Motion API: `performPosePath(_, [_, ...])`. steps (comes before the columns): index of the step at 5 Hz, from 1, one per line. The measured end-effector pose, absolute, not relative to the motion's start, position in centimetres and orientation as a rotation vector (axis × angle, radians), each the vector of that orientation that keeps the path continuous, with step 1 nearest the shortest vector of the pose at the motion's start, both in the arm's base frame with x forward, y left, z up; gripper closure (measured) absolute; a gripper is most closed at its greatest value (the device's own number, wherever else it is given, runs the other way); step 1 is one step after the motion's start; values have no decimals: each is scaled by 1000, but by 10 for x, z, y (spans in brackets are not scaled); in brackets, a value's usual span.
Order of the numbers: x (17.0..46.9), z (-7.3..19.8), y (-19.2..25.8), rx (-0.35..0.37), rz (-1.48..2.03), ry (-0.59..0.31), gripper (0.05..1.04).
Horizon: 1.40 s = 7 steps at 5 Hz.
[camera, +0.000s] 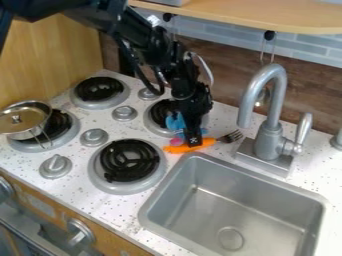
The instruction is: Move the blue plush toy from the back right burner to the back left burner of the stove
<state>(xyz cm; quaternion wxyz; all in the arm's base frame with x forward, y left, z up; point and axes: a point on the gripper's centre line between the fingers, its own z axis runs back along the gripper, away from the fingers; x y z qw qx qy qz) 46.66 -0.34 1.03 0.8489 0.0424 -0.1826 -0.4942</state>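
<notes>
The gripper (pixel 194 136) hangs down over the counter between the back right burner and the sink, its tip at an orange-handled fork (pixel 208 142). Whether it holds the fork cannot be told. The fork lies crosswise behind the sink, metal tines to the right and orange handle to the left, partly covered by the gripper. Just left of the gripper is a blue and pink object (pixel 176 123), partly hidden by it.
A grey sink (pixel 230 207) is at the front right, with a faucet (pixel 270 135) behind it. Several black coil burners and grey knobs are at the left. A lidded metal pot (pixel 25 131) stands on the far left burner. A wooden shelf (pixel 267 15) overhangs the back.
</notes>
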Motion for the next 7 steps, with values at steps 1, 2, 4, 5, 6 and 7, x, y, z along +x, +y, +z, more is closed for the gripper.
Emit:
performPosePath(1, [466,9,13,128,-1007,-350,348])
performPosePath(2, [464,8,22,133,-992,-343,485])
performPosePath(4, [446,25,40,154,-950,-355,593])
performPosePath(5, [436,63,57,219,-917,-425,598])
performPosePath(6, [423,89,75,268,-861,-472,598])
performPosePath(7, [412,101,93,305,-802,-488,598])
